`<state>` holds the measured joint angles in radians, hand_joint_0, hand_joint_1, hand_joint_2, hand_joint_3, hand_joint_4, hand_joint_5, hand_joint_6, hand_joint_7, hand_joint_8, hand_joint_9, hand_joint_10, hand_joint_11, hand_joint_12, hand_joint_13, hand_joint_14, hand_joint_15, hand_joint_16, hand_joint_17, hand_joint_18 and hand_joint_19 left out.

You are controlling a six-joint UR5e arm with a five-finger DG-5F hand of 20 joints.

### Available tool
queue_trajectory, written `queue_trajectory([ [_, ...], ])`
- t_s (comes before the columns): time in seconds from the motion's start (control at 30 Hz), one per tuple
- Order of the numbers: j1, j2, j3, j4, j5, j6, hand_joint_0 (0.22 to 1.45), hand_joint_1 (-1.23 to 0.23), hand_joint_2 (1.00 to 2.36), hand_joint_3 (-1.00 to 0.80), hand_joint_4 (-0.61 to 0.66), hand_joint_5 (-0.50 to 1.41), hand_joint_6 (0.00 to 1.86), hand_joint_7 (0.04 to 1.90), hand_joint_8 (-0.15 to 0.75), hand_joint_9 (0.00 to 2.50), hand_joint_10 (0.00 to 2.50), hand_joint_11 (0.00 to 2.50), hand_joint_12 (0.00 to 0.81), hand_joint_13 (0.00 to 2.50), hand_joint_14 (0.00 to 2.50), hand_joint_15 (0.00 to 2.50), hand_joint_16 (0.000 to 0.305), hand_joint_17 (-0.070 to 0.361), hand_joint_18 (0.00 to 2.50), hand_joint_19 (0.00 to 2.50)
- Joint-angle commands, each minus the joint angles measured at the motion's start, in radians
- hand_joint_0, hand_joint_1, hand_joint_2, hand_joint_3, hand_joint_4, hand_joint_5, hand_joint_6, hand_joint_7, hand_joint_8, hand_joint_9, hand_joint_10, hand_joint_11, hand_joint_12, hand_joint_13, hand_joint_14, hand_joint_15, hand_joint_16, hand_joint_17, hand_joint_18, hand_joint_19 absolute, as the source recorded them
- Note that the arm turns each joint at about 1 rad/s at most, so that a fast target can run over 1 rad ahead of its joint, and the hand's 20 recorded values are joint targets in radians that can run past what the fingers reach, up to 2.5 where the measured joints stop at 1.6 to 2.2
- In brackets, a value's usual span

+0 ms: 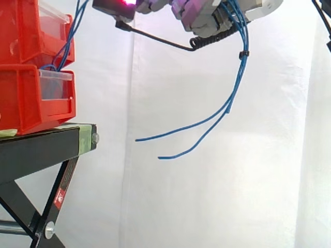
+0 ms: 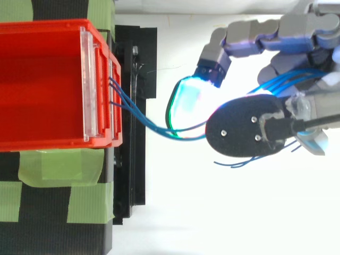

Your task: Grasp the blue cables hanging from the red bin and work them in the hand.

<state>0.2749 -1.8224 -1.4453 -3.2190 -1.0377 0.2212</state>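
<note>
Cables (image 1: pixel 241 54), thin and blue, run from the front of the red bin (image 2: pixel 53 141) across open air to the robot hand (image 2: pixel 287 32), whose curled fingers grip them. In the side view their loose ends hang below it and curve back toward the black surface (image 1: pixel 46 139) under the red bin.

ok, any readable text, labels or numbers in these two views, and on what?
Nothing can be read.
Red sticker on a leg of the black stand: print too small to read.
Clear label holders on the red bins: no print visible.
Hand and blue cables: no print.
</note>
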Motion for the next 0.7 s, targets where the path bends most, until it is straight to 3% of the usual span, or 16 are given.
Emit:
queue_trajectory([
  [0.0, 0.004, 0.000, 0.000, -0.001, -0.025, 0.086, 0.92, -0.66, 1.84, 0.43, 0.17, 0.27, 0.15, 1.26, 0.511, 0.78, 2.50, 2.50, 0.522, 0.83, 2.50, 1.89, 0.060, 0.134, 1.20, 1.37],
  [0.37, 0.009, 0.000, 0.000, 0.001, -0.051, 0.205, 0.91, -0.66, 1.85, 0.40, 0.17, 0.27, 0.14, 1.26, 0.511, 0.78, 2.50, 2.50, 0.522, 0.83, 2.50, 1.89, 0.060, 0.134, 1.20, 1.37],
  [0.43, 0.009, 0.000, -0.001, 0.001, -0.053, 0.213, 0.91, -0.66, 1.84, 0.39, 0.16, 0.27, 0.14, 1.26, 0.511, 0.78, 2.50, 2.50, 0.522, 0.83, 2.50, 1.89, 0.060, 0.134, 1.20, 1.37],
  [0.47, 0.010, 0.000, 0.000, -0.001, -0.059, 0.230, 0.93, -0.68, 1.76, 0.42, 0.17, 0.27, 0.14, 1.26, 0.511, 0.78, 2.50, 2.50, 0.522, 0.83, 2.50, 1.89, 0.060, 0.134, 1.20, 1.37],
  [0.57, 0.009, 0.000, 0.000, -0.005, -0.071, 0.227, 0.88, -0.73, 1.73, 0.29, 0.19, 0.27, 0.14, 1.25, 0.511, 0.78, 2.50, 2.50, 0.522, 0.83, 2.50, 1.89, 0.060, 0.134, 1.20, 1.37],
  [0.67, 0.004, 0.000, -0.001, -0.007, -0.076, 0.211, 0.87, -0.74, 1.65, 0.29, 0.20, 0.27, 0.13, 1.26, 0.511, 0.78, 2.50, 2.50, 0.522, 0.83, 2.50, 1.89, 0.060, 0.134, 1.20, 1.37],
])
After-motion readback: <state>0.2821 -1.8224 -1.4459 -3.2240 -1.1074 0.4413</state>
